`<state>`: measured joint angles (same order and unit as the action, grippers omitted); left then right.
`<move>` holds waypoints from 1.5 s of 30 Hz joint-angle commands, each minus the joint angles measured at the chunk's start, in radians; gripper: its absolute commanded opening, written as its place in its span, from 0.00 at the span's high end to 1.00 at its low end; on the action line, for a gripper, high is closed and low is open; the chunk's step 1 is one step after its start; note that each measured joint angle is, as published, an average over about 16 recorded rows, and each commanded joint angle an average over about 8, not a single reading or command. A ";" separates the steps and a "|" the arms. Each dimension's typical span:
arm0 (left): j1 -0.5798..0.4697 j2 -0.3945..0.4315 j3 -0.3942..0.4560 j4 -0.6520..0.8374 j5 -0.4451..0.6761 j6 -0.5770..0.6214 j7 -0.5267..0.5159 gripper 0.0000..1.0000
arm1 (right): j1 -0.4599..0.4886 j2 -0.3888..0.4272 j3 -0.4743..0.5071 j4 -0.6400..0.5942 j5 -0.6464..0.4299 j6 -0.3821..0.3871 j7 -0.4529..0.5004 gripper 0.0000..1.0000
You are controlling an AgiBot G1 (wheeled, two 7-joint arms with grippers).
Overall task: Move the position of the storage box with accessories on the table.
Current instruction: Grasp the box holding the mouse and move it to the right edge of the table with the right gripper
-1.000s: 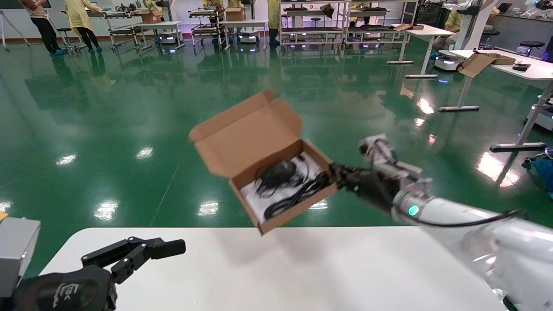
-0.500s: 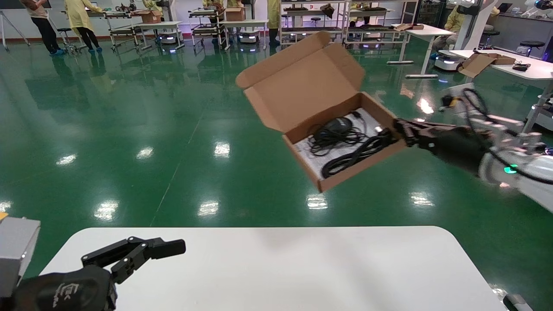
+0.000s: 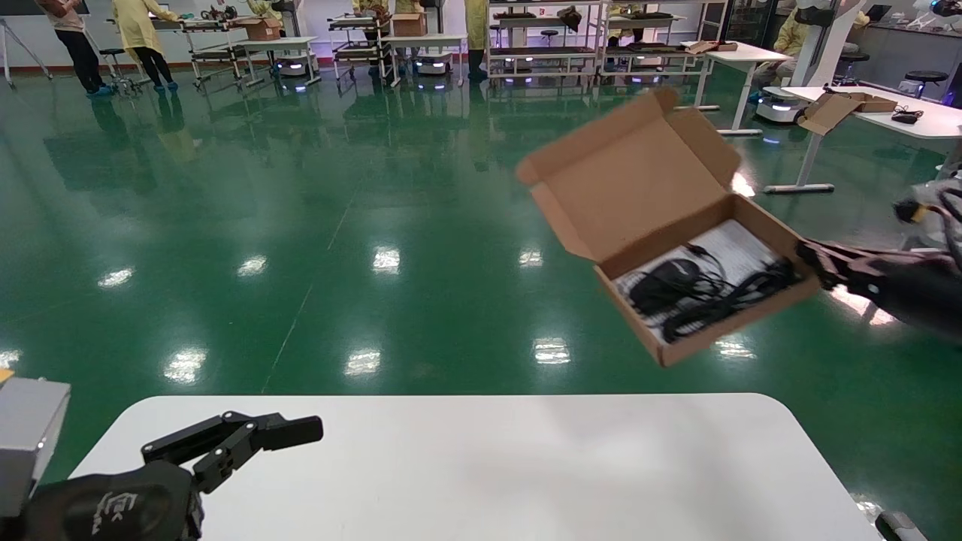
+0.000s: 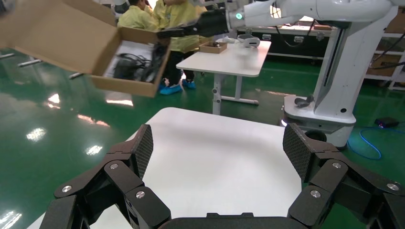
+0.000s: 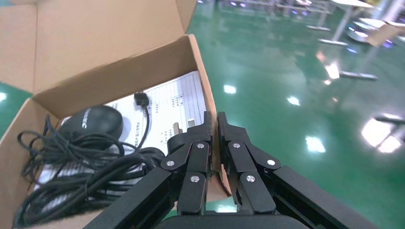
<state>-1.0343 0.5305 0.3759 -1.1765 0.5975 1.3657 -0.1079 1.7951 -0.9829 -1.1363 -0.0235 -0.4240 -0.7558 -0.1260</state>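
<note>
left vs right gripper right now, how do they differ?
The left gripper is open, fingers spread wide; the right gripper is shut on a side wall of the storage box.
The left gripper holds nothing and is held high above the near left corner of the table; the right gripper holds the open box in the air beyond the table's far edge, to the right.
Both have black, linked fingers.

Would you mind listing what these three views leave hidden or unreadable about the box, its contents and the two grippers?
- Printed sheet: text too small to read; the mouse and cables cover much of it.
- Storage box underside: faces away in every view.
- Right gripper: its arm is cut off by the head view's edge.
- Left gripper: the left wrist view's lower edge crops its base.
</note>
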 commanded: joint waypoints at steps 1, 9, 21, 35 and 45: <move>0.000 0.000 0.000 0.000 0.000 0.000 0.000 0.00 | -0.010 0.019 0.003 -0.009 0.004 0.003 -0.002 1.00; 0.000 0.000 0.000 0.000 0.000 0.000 0.000 0.00 | -0.081 0.068 0.033 -0.012 0.048 0.004 -0.002 1.00; 0.000 0.000 0.000 0.000 0.000 0.000 0.000 0.00 | -0.267 0.111 0.115 0.007 0.163 -0.112 -0.047 1.00; 0.000 0.000 0.000 0.000 0.000 0.000 0.000 0.00 | -0.406 0.078 0.186 -0.011 0.266 -0.087 -0.132 1.00; 0.000 0.000 0.000 0.000 0.000 0.000 0.000 0.00 | -0.469 0.088 0.219 -0.028 0.313 -0.054 -0.181 1.00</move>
<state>-1.0343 0.5305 0.3759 -1.1765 0.5975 1.3657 -0.1079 1.3288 -0.8982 -0.9200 -0.0482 -0.1143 -0.8086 -0.3050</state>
